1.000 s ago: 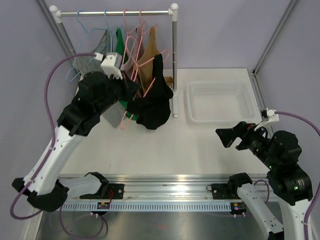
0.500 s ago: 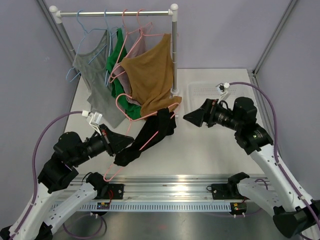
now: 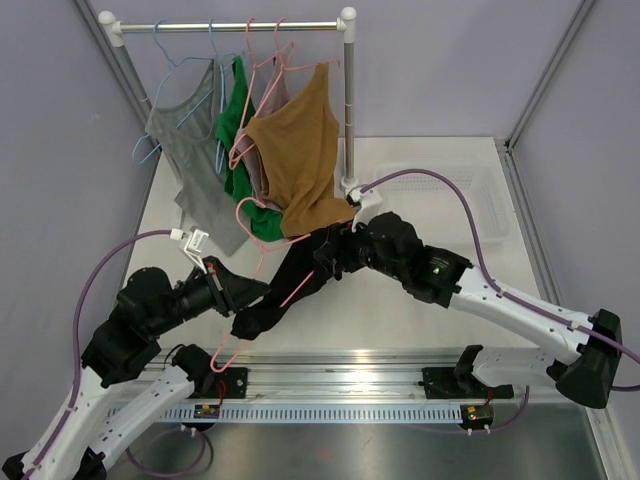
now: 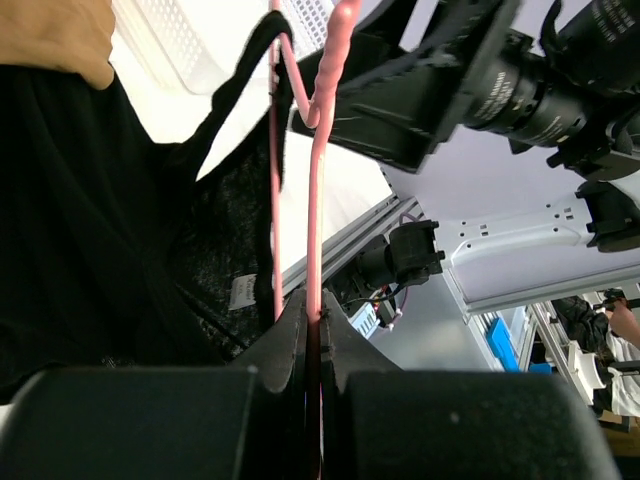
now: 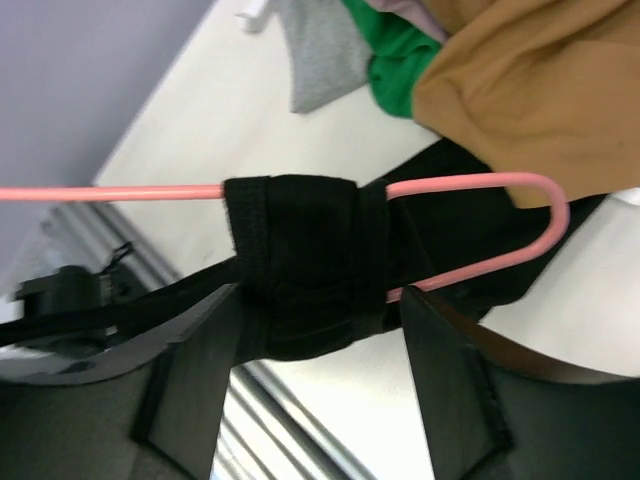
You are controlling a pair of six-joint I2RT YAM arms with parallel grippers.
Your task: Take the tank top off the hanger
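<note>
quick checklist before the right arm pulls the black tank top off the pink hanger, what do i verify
1. left end effector shut on the pink hanger: ok
2. black tank top strap between the right end effector fingers: ok
3. right end effector closed on the fabric: not ok, its fingers stand apart
4. hanger wire outside that grip: cannot tell, fabric hides it
5. brown top clear of the hanger's bend: cannot tell, they overlap in the right wrist view
</note>
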